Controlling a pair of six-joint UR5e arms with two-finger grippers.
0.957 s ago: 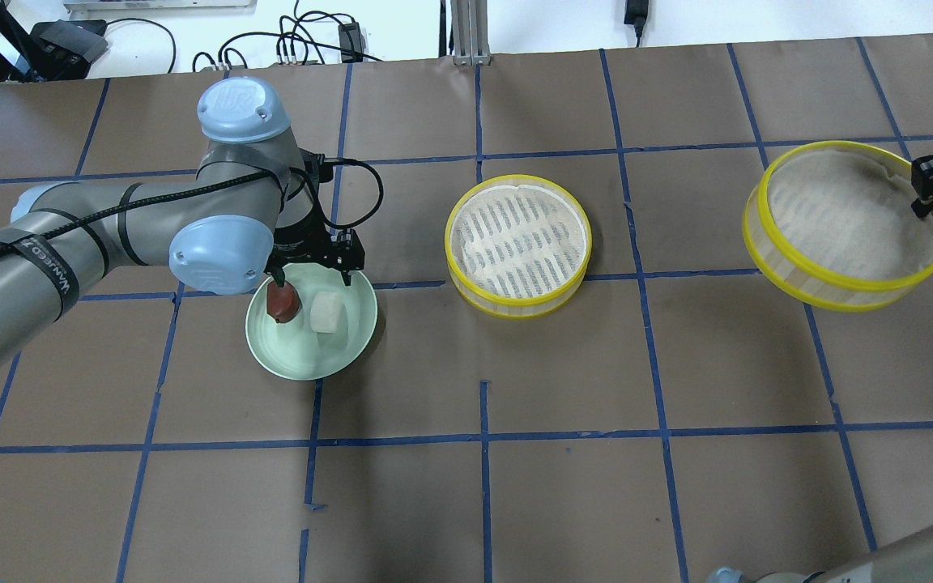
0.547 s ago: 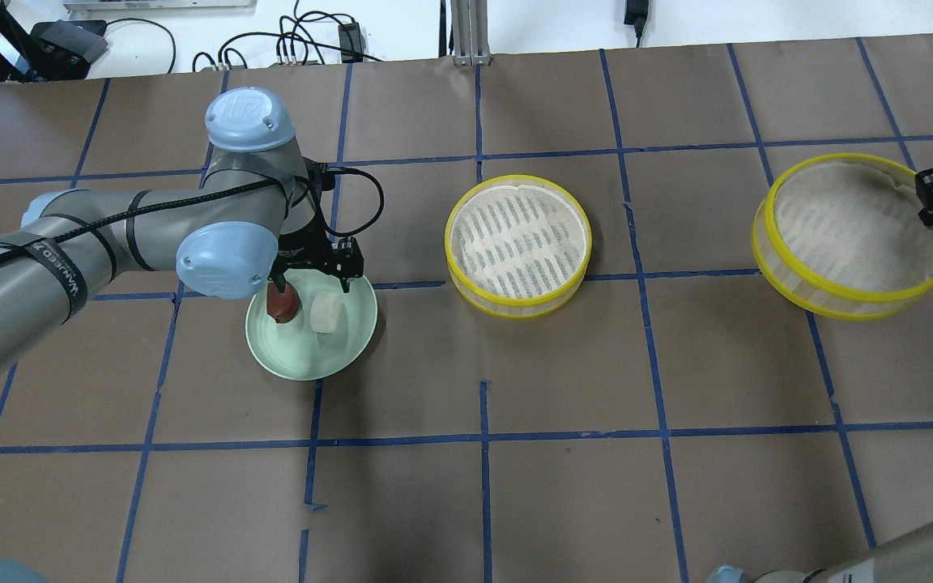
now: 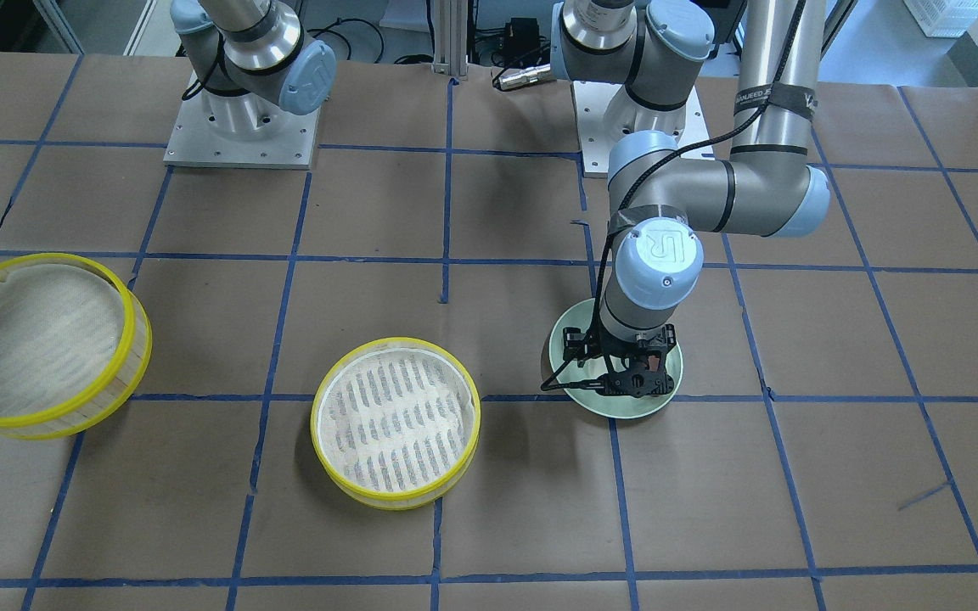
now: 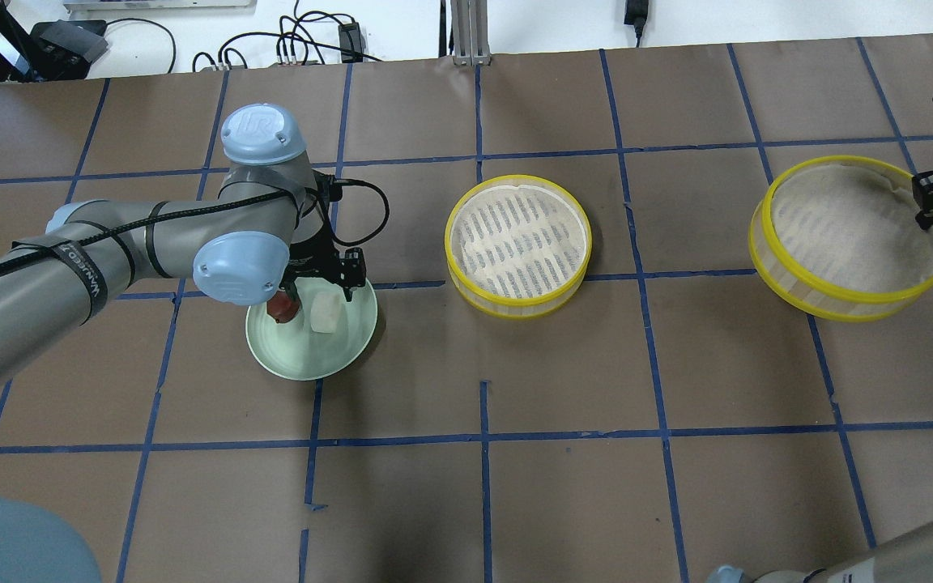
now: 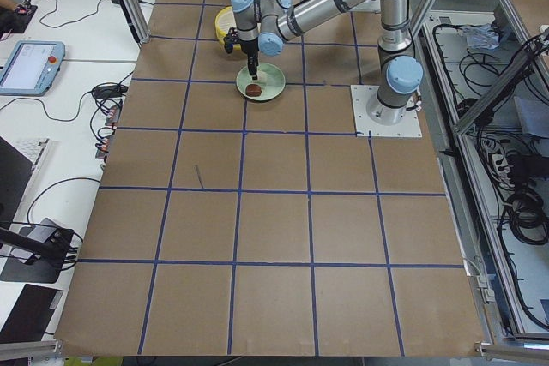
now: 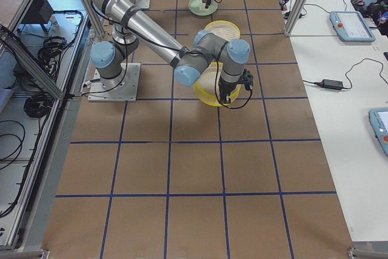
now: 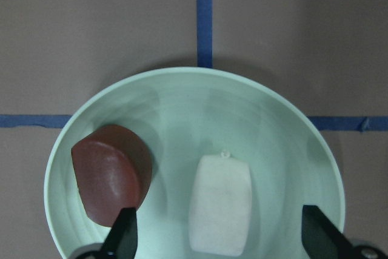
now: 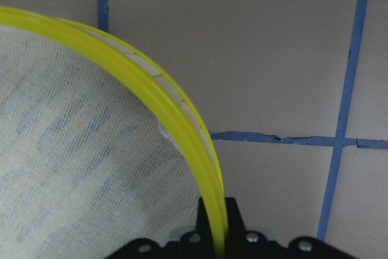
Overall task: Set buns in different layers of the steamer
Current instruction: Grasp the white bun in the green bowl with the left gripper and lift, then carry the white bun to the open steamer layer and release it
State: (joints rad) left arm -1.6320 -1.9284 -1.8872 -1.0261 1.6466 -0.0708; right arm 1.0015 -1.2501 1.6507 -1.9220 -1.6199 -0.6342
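Observation:
A white bun (image 7: 219, 204) and a reddish-brown bun (image 7: 112, 177) lie side by side in the pale green plate (image 7: 200, 107). My left gripper (image 7: 221, 238) is open just above the plate. Its fingers straddle the white bun, and the brown bun lies below one finger. In the overhead view the left gripper (image 4: 318, 288) covers part of both buns. One steamer layer (image 4: 515, 308) stands empty at the table's middle. My right gripper (image 4: 922, 212) is shut on the yellow rim (image 8: 182, 125) of the second layer (image 4: 831, 301) and holds it tilted at the far right.
The brown table is marked with a blue tape grid. The plate (image 4: 313, 360) sits about one grid square to the left of the middle steamer layer. Cables and a metal post lie beyond the table's far edge.
My left gripper has come down closer over the plate and the white bun. The steamer layer in my right gripper has shifted slightly and tilts less.

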